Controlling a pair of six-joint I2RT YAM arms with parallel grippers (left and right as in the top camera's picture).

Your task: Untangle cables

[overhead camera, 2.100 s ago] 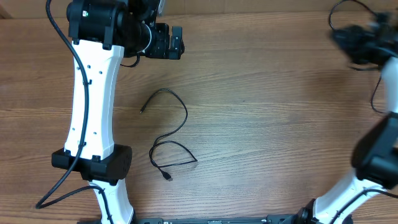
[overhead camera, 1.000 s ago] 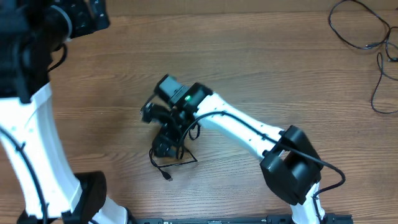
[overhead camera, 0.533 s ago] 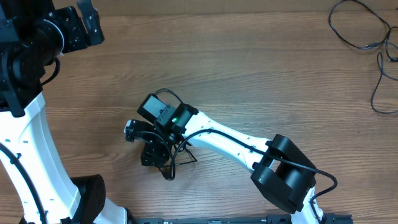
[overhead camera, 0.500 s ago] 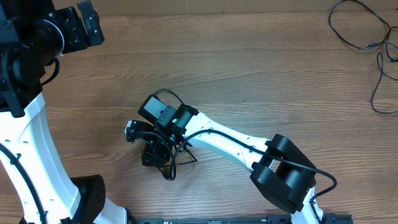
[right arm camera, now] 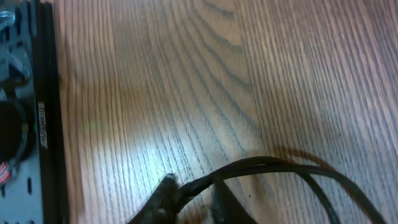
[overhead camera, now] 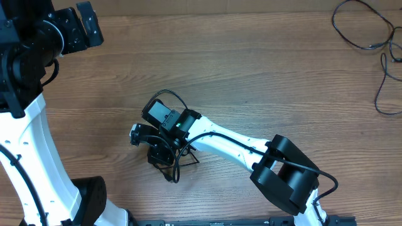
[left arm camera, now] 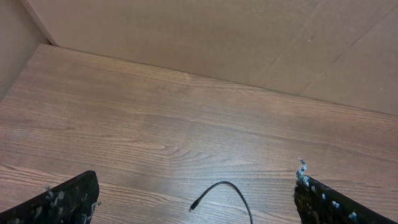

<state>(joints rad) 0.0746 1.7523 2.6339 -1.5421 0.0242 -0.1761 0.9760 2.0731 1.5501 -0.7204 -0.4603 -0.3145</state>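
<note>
Overhead: I see right gripper (overhead camera: 151, 145) low on cable (overhead camera: 171, 178) loop, mid-table (overhead camera: 264, 81); can't tell jaw state. Spare cables (overhead camera: 361, 31) lie at far right corner.
Left wrist: left gripper (left arm camera: 196, 198) jaws wide apart, cable end (left arm camera: 222, 185) on wood ahead of them.
Right wrist: cable strands (right arm camera: 273, 167) close, lying on wood.

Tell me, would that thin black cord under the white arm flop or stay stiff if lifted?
The thin black cord probably flops: it lies in loose curves. Likely light, being so slender. Its crossing strands may snag.
</note>
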